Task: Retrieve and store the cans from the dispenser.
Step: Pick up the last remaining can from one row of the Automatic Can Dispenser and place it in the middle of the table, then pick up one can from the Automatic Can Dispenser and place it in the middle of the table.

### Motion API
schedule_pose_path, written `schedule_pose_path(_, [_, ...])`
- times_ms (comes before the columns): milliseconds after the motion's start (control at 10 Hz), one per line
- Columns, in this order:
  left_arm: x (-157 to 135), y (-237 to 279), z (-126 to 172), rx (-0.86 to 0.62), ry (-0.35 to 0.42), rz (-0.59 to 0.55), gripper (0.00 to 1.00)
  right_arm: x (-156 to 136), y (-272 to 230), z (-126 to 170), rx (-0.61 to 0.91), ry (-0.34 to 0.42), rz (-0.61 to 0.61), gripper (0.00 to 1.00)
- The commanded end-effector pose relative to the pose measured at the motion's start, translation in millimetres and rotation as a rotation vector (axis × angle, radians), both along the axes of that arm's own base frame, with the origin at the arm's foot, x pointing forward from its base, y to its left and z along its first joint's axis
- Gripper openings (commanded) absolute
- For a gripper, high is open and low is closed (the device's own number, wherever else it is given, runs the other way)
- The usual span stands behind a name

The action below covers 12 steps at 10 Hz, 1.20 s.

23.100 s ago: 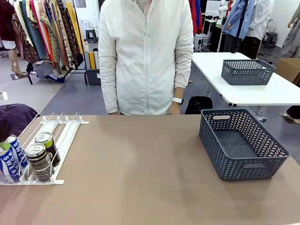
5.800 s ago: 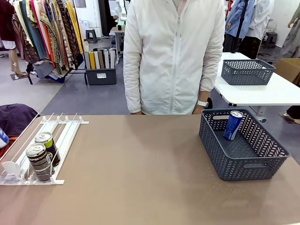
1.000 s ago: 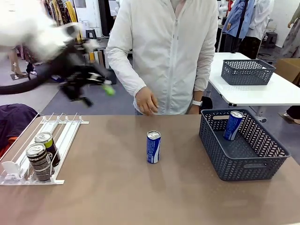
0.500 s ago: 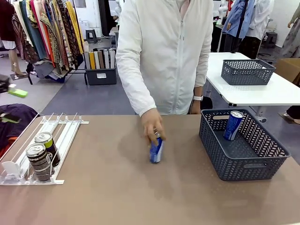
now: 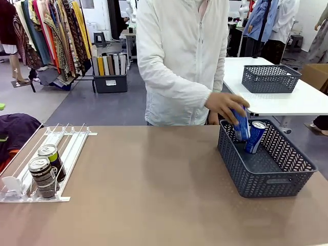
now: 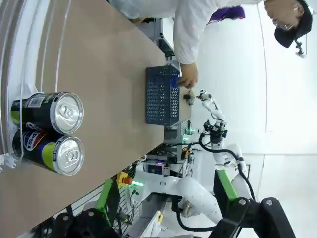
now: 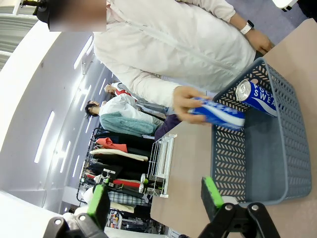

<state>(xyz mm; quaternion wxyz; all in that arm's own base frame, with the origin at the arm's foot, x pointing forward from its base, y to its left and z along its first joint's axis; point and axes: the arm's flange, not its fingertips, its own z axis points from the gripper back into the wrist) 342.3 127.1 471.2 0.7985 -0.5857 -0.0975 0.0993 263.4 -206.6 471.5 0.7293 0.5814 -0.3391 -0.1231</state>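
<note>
Front view: half a second ago the person's hand (image 5: 224, 106) gripped a blue can (image 5: 241, 127) standing mid-table. Now it holds that can tilted over the far left corner of the grey basket (image 5: 266, 180), just beside a second blue can (image 5: 254, 137) leaning inside. Two dark cans (image 5: 45, 174) sit at the low end of the dispenser (image 5: 72, 141), as before. The left gripper (image 6: 165, 191) has its jaws spread wide, holding and touching nothing; the right gripper (image 7: 154, 188) gapes empty too. Part of "SWEAT" reads on the leaning can in the right wrist view; the Pepsi can (image 6: 37, 144) shows its logo in the left wrist view
</note>
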Motion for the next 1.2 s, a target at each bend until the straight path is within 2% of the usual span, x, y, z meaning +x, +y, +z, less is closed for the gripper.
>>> schedule_pose_path(0, [0, -1, 8, 0.023, -0.004, -0.018, 1.0, 3, 1, 3, 0.019, -0.024, -0.009, 1.0])
schedule_pose_path(1000, [3, -2, 6, 0.021, -0.006, -0.007, 1.0, 3, 1, 3, 0.019, -0.024, -0.009, 1.0])
schedule_pose_path(1100, [7, -16, 17, 0.118, 0.0, -0.028, 1.0, 3, 1, 3, 0.019, -0.024, -0.009, 1.0])
